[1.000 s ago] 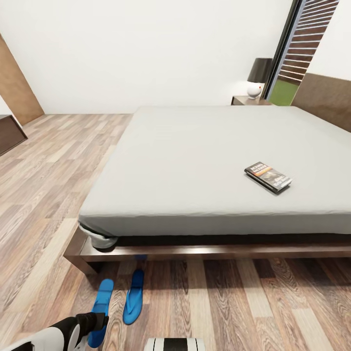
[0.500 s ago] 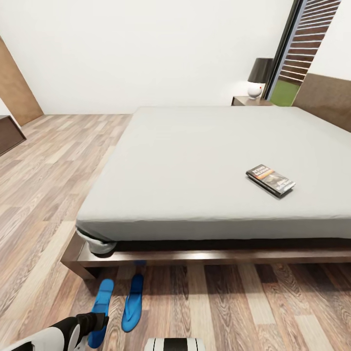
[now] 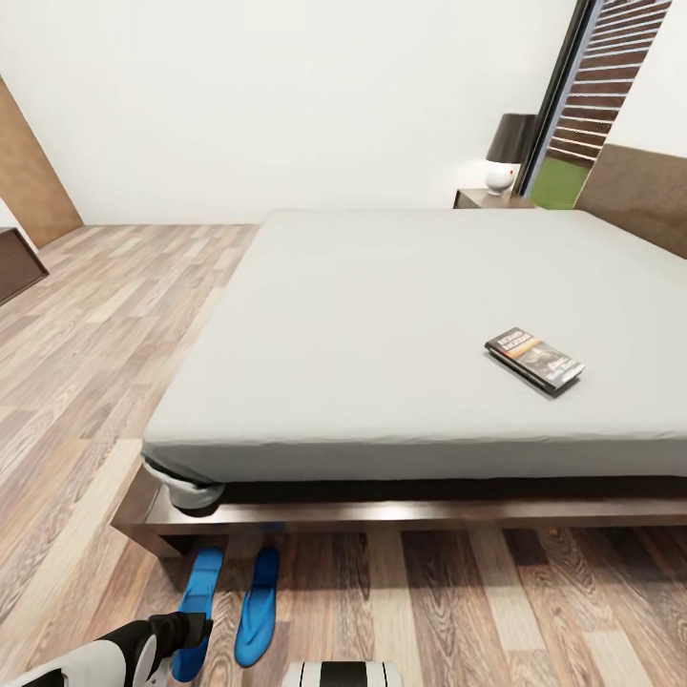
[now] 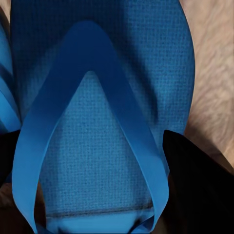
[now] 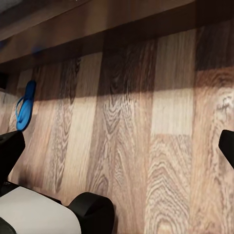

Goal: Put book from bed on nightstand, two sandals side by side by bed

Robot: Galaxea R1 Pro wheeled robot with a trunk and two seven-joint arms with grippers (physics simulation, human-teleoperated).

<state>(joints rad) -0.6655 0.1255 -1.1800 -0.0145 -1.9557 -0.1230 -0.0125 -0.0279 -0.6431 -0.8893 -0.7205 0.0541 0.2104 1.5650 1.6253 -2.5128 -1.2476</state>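
The dark book (image 3: 534, 360) lies flat on the right part of the bed's grey mattress (image 3: 382, 315). A nightstand (image 3: 489, 197) stands past the bed's far corner. The two blue sandals lie side by side on the floor by the bed frame's near corner, the left sandal (image 3: 202, 592) and the right sandal (image 3: 258, 606). My left gripper (image 3: 186, 634) sits on the left sandal's strap. In the left wrist view the sandal (image 4: 97, 122) sits between dark fingers (image 4: 200, 195), which grip it. My right gripper (image 5: 117, 146) hangs open over bare floor, with one sandal (image 5: 24, 105) off to its side.
A black-shaded lamp (image 3: 509, 153) with a white base stands on the nightstand. The brown headboard (image 3: 634, 186) runs along the right. A dark cabinet (image 3: 14, 262) sits at the far left. Wood floor (image 3: 105, 315) stretches left of the bed. The bed frame (image 5: 97, 24) borders the right gripper's area.
The camera has moved nearer the bed, so bed and book sit lower in view. The left sandal, held in my left gripper, has come forward level with the right one.
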